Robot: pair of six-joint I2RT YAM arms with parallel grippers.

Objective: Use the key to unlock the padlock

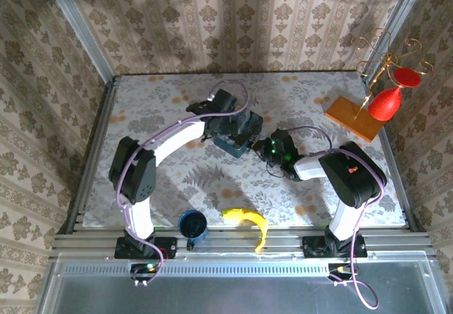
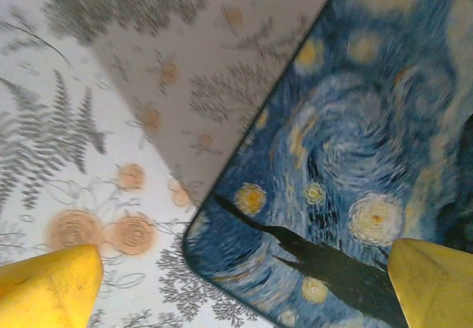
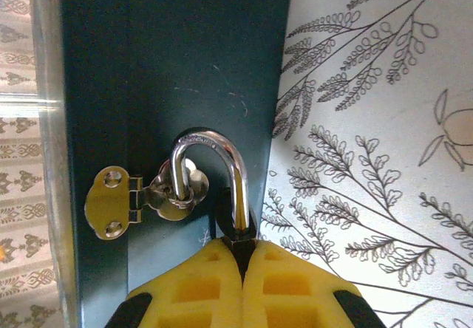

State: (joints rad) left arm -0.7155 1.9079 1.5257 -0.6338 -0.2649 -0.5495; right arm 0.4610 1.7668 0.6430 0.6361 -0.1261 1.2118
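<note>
The padlock [image 3: 240, 188] hangs on the dark side of the blue night-sky tin [image 3: 162, 62]. Its silver shackle passes through a metal hasp [image 3: 122, 202]. My right gripper [image 3: 242, 247] is shut on the padlock's small black body, with the yellow pads pressed together around it. From above, the right gripper [image 1: 267, 149] sits at the tin's [image 1: 233, 143] right side. My left gripper [image 1: 237, 126] hovers over the tin's painted lid [image 2: 347, 158]. It is open, its yellow fingertips [image 2: 52, 287] spread wide past a lid corner. The key is hidden.
A banana [image 1: 249, 222] and a blue mug [image 1: 192, 225] lie near the table's front edge. A wooden board [image 1: 354, 118] with a red vase [image 1: 386, 102] and a gold wire stand occupies the back right. Patterned walls enclose the table.
</note>
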